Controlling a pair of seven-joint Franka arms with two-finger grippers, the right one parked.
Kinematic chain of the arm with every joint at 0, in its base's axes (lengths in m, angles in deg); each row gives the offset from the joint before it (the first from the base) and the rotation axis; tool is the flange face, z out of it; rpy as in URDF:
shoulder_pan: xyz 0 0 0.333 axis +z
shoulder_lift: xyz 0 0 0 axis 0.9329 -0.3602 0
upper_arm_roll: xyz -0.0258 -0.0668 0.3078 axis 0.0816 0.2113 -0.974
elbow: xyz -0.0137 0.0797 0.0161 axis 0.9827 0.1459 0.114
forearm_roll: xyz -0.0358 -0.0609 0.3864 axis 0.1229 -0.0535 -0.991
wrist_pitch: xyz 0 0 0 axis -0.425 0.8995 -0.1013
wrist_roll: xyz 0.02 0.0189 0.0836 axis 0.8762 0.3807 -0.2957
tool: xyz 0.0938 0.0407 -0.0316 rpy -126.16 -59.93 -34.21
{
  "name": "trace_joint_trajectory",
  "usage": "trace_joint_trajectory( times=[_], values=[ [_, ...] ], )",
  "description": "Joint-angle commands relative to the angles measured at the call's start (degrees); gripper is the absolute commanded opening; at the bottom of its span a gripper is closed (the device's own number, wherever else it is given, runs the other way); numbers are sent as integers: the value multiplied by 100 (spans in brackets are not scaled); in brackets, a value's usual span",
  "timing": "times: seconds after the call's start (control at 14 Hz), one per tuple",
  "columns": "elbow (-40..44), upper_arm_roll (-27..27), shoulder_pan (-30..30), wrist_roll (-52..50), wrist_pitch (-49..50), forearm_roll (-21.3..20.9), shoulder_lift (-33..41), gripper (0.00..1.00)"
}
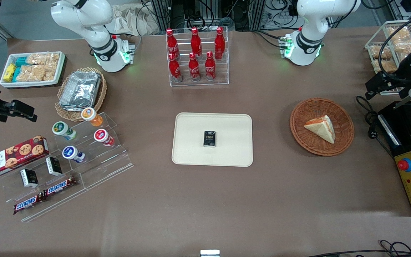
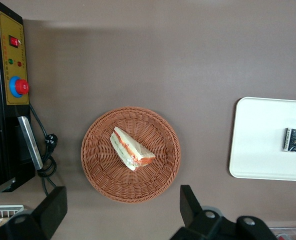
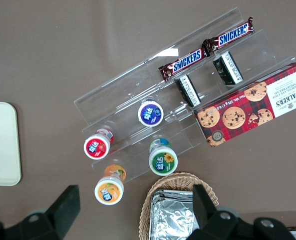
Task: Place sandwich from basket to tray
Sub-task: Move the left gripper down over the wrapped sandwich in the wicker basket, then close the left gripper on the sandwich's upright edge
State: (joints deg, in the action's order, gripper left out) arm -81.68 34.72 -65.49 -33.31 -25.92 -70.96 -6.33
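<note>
The sandwich (image 1: pixel 321 127) (image 2: pixel 130 149), a white-bread wedge with orange-red and green filling, lies in the round reddish-brown wicker basket (image 1: pixel 298 125) (image 2: pixel 97 165). The cream tray (image 1: pixel 191 150) (image 2: pixel 258 145) sits mid-table, beside the basket toward the parked arm's end, with a small black packet (image 1: pixel 209 139) (image 2: pixel 294 140) on it. My gripper (image 1: pixel 371 89) (image 2: pixel 121 197) hangs high above the table, off the basket's rim toward the working arm's end. It is open wide with nothing between its fingers.
A black and yellow control box with a red button (image 1: pixel 410 178) (image 2: pixel 12 65) and a cable (image 1: pixel 369 117) lie close to the basket at the working arm's end. A rack of red bottles (image 1: pixel 196 57) stands farther from the front camera than the tray. Snack displays (image 1: pixel 73 150) fill the parked arm's end.
</note>
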Motion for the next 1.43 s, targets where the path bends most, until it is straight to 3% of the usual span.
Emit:
trace_joint_trajectory(
  times=[0.0,0.21,0.5,1.0,1.14,1.36],
  values=[
    [149,6,-6,-169,207,101,-113,100],
    [176,14,-6,-451,278,93,-228,100],
    [-236,32,-6,-2031,7,119,-254,100],
    [-2186,58,-6,-3544,-1566,32,-8,100],
    [-2705,94,-6,-4375,-2101,31,19,100],
    [-3128,190,-6,-4846,-2560,22,-78,100]
  ],
)
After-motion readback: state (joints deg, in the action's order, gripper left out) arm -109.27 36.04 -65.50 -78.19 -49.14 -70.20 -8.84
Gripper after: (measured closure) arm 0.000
